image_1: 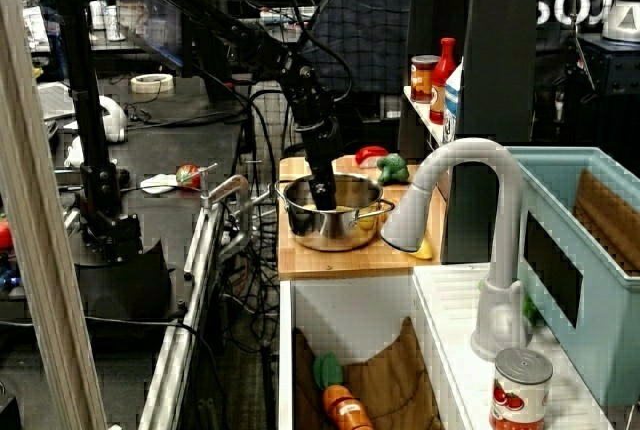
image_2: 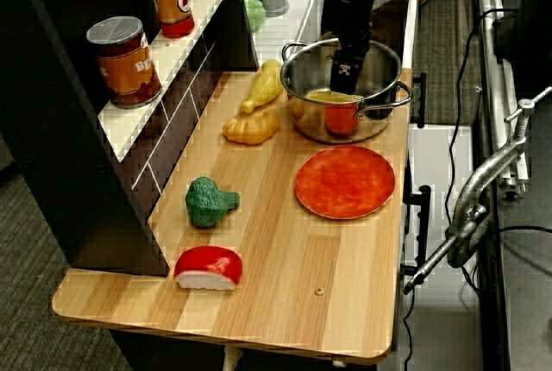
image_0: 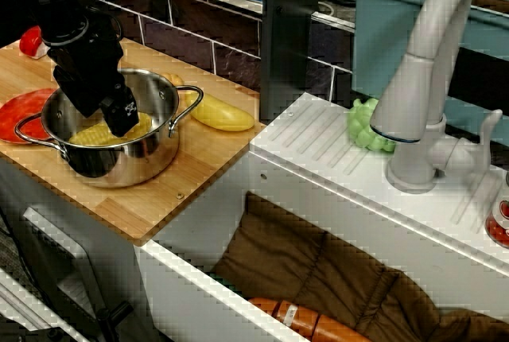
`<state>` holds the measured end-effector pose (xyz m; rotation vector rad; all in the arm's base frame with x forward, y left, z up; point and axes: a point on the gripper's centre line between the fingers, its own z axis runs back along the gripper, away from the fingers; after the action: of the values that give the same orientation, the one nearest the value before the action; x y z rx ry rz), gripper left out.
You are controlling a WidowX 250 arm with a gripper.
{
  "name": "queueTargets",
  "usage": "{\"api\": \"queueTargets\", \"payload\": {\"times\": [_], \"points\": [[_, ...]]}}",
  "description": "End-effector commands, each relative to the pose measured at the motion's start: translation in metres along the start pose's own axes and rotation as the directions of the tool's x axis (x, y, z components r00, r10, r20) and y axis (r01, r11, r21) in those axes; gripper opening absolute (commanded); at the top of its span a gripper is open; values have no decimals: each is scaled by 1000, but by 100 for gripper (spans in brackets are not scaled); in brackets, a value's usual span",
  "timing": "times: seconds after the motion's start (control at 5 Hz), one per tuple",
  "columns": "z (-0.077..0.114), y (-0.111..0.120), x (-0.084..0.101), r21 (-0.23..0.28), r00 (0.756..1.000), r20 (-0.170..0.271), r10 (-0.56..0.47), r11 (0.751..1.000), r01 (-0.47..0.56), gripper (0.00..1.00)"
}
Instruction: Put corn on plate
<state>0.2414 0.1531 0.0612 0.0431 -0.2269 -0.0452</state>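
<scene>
The yellow corn (image_0: pixel 94 134) lies at the bottom of the steel pot (image_0: pixel 151 159), also seen as corn (image_2: pixel 321 96) inside the pot (image_2: pixel 321 125). My black gripper (image_0: pixel 121 122) reaches down into the pot with its tips at the cob. The pot wall and my own fingers hide whether they are closed on it. From the far view the gripper (image_1: pixel 323 193) dips below the pot rim (image_1: pixel 330 225). The red-orange plate (image_2: pixel 345 182) lies flat on the wooden board right beside the pot, partly hidden behind it as plate (image_0: pixel 20 113).
A smooth yellow banana-like piece (image_2: pixel 264 86) and an orange-yellow squash piece (image_2: pixel 251 128) lie by the tiled wall beside the pot. Broccoli (image_2: pixel 210 202) and a red-and-white piece (image_2: pixel 208 268) sit further along the board. A sink with a faucet (image_0: pixel 421 79) adjoins the board.
</scene>
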Motion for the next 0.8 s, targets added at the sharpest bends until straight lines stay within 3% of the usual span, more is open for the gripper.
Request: {"api": "queueTargets", "payload": {"times": [0.0, 0.6], "points": [[-17, 15, 4, 81, 1000, 5, 10, 997, -10, 100], [-29, 25, 8, 110, 999, -11, 46, 993, -45, 100]]}}
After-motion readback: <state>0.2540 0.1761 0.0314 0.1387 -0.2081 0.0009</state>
